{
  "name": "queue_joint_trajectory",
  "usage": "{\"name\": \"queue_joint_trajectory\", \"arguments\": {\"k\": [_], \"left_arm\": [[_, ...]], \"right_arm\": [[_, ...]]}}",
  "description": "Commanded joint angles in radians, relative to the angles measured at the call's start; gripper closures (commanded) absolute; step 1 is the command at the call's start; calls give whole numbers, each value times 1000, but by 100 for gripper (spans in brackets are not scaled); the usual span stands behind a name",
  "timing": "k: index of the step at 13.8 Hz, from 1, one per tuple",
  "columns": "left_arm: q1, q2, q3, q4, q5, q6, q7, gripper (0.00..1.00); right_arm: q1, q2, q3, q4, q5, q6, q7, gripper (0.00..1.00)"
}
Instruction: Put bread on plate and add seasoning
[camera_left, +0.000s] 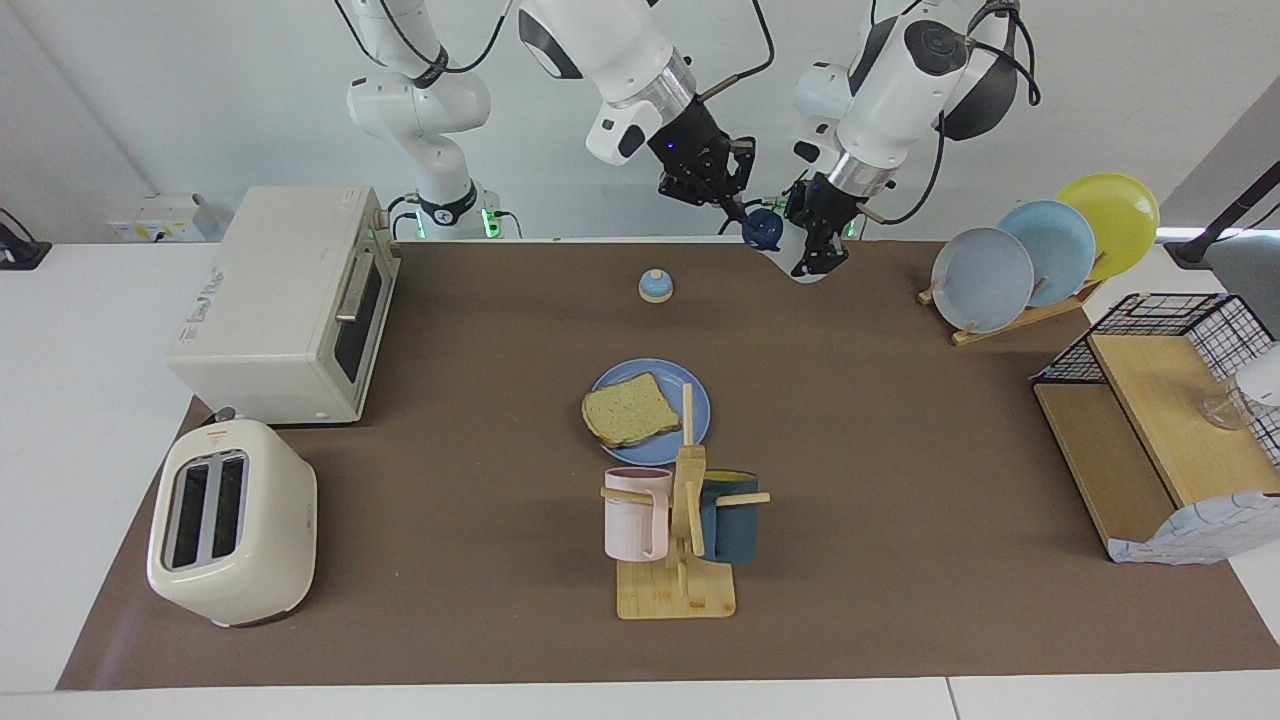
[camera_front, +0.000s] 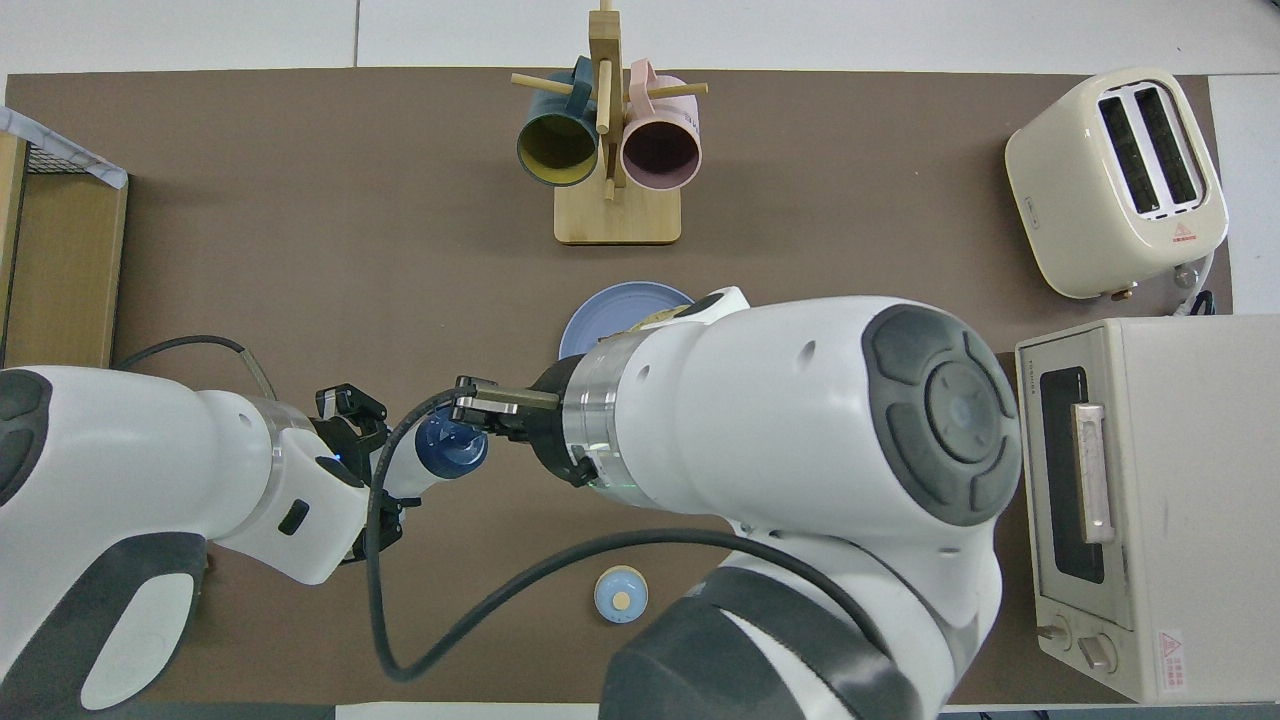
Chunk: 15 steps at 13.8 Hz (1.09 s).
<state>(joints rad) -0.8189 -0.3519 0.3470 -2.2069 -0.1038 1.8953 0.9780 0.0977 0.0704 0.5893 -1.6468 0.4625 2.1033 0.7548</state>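
Observation:
The bread (camera_left: 630, 410) lies flat on the periwinkle plate (camera_left: 665, 375) at the table's middle, overhanging the rim toward the right arm's end. In the overhead view only the plate's rim (camera_front: 610, 310) shows; the right arm covers most of the bread. My left gripper (camera_left: 815, 252) (camera_front: 385, 470) is shut on the seasoning bottle (camera_left: 762, 228) (camera_front: 450, 447) and holds it tilted in the air over the robots' edge of the table, navy cap toward the right gripper. My right gripper (camera_left: 745, 212) (camera_front: 475, 405) is at the cap and touches it.
A blue-topped bell dome (camera_left: 655, 286) (camera_front: 620, 594) sits nearer to the robots than the plate. A mug tree (camera_left: 685, 520) stands just farther than the plate. A toaster oven (camera_left: 290, 300) and toaster (camera_left: 230, 520) stand at the right arm's end, a plate rack (camera_left: 1040, 250) and wire shelf (camera_left: 1150, 400) at the left arm's.

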Motion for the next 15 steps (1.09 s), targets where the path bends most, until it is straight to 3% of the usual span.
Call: {"name": "queue_joint_trajectory", "arguments": {"k": [1,3,4,5,6,8,12,15], "left_arm": [[0,-32,-5,-25,12,2,2,100],[0,-32,-5,-24,12,2,2,100],[0,-32,-5,-25,12,2,1,100],[0,-30,-5,-24,12,2,1,100],[0,-27,-5,-22,12,4,-1,100],[1,-18,-3,-13,13,4,-2,100],[-9,34,-22,45,152,5,-102,100],[-9,149,-49,122,225,-7,-142,100]], "right_arm": [[-24,19,-38,33,79,-2,9,100],[-23,9,-45,22,76,0,8,100],[-22,8,-46,18,68,-3,-3,92],[-24,3,-52,6,56,-8,-5,1],[-27,-15,-72,-14,13,-35,-8,0],[-55,-23,-147,-18,-207,-147,-110,0],[-59,-31,-518,4,-292,-438,-548,0],[-61,-60,-649,8,-419,-540,-660,0]]}}
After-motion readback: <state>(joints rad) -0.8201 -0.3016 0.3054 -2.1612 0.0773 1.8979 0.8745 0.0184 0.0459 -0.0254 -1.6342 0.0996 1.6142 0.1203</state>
